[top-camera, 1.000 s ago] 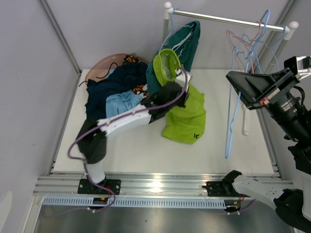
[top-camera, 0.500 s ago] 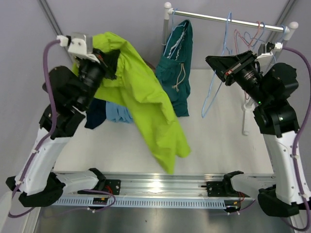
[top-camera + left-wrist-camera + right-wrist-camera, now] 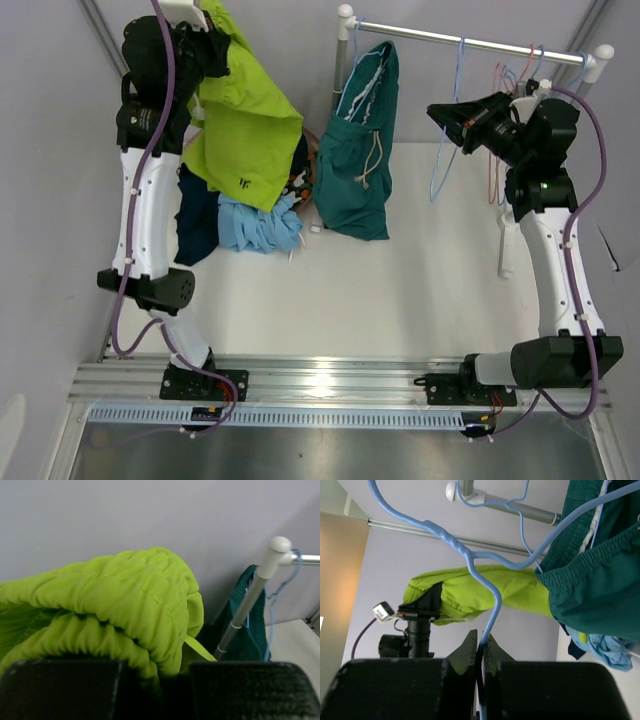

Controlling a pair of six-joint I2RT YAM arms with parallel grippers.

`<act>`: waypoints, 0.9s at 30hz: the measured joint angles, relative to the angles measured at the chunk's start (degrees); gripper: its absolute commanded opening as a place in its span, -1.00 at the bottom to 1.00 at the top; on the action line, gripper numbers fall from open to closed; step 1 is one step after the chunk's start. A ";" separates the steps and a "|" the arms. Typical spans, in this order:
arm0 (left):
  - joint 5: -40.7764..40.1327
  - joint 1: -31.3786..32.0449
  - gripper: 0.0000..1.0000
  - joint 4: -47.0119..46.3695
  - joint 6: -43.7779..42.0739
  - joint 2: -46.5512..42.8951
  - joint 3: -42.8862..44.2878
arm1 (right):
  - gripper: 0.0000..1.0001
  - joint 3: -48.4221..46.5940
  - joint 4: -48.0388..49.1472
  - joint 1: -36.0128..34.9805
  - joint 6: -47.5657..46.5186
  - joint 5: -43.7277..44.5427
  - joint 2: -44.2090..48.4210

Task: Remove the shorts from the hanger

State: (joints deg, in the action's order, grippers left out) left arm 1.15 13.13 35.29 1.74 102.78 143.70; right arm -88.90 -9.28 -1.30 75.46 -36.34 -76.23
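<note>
Several spare hangers [image 3: 510, 80] of blue and pink wire are hung near the right end of the rail [image 3: 480, 43], which is carried on white posts at the back of the worktop [image 3: 420, 290]. One blue hanger [image 3: 437, 175] is pinched by the right tool [image 3: 438, 112], whose fingers are clenched on the thin wire just below the rail; in the right wrist view the wire [image 3: 470, 555] is seen rising from between the closed tips [image 3: 481, 652]. Between the two arms, the teal shorts [image 3: 360, 160] are hung at the left end of the rail beside the post [image 3: 250, 600], with white drawstrings dangling down the front.

High at the back left, the lime green shorts [image 3: 245, 120] are gripped by the left tool [image 3: 208, 45] and held clear of the worktop. Their gathered waistband [image 3: 125, 605] is seen bunched and clamped between the black fingers [image 3: 60, 690].

Beneath them, a heap is laid on the worktop: the navy shorts [image 3: 195, 225], the light blue shorts [image 3: 258, 222] crumpled against them, and a small edge of the patterned shorts [image 3: 297, 185], mostly covered.
</note>
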 measured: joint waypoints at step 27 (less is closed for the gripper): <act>3.56 -9.42 0.98 -11.82 12.87 14.47 -26.38 | -1.00 -8.50 16.13 6.64 10.08 -5.09 -11.52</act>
State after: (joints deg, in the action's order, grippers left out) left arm 4.71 3.70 23.46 14.61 117.25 117.32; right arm -97.41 6.85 5.34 85.54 -41.43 -87.74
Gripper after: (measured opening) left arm 0.993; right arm 0.055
